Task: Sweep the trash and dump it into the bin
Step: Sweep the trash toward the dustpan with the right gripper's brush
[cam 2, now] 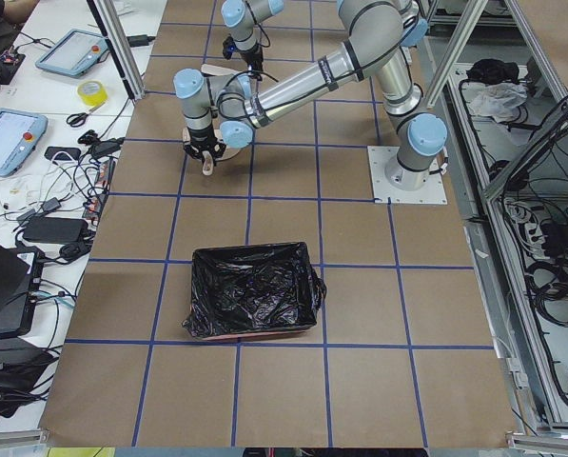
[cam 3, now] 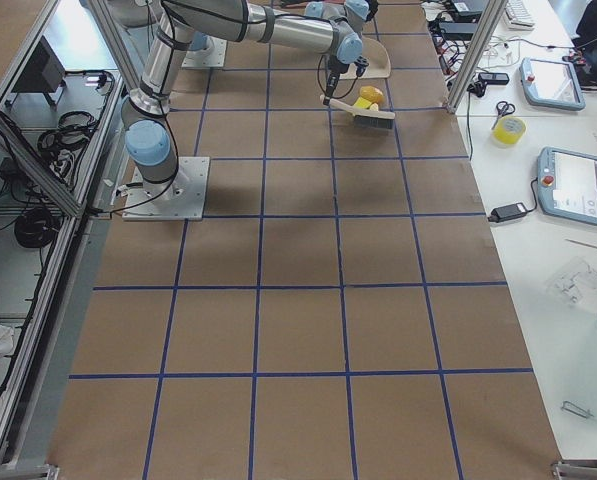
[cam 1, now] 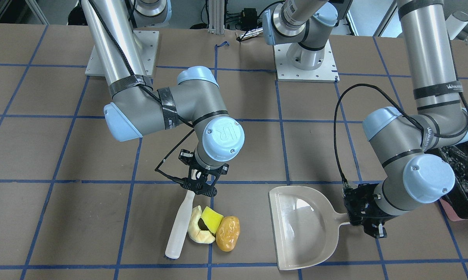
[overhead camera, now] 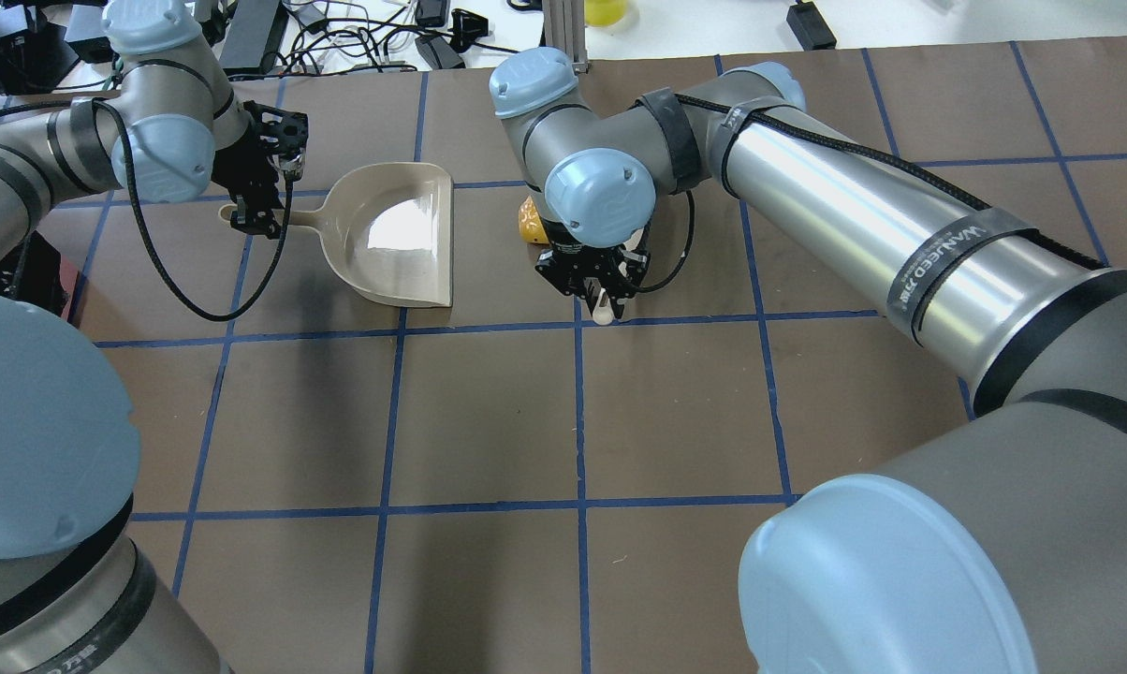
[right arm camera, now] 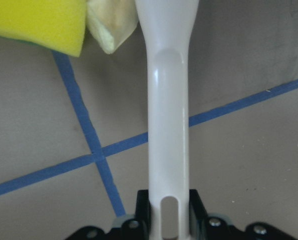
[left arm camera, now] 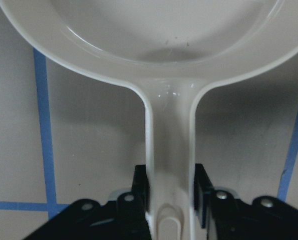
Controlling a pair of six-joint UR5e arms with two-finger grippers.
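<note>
We find the trash (cam 1: 212,219) between the brush (cam 1: 178,227) and the dustpan (cam 1: 308,229). It touches the brush's dustpan-facing side and lies apart from the dustpan's open lip. The brush's long axis runs roughly parallel to that lip.

The right end effector (cam 1: 201,186) clamps the brush handle, and the left end effector (cam 1: 352,221) clamps the dustpan handle.

Only taped worktop (cam 1: 253,217) intervenes. The bin (cam 2: 253,290) sits beyond the dustpan's handle end.

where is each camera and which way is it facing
Front-facing: across the table, facing the robot; right arm at view-left, left arm at view-right.
Overhead: behind the shoulders, looking forward and down; both arms.
Exterior left: table's left end, bin nearest; both arms beyond.
Exterior right: table's right end; both arms far.
Left wrist: on left gripper, down the dustpan handle.
Right wrist: on right gripper, down the brush handle toward trash.
Shared: front-facing and overhead both show the dustpan.
</note>
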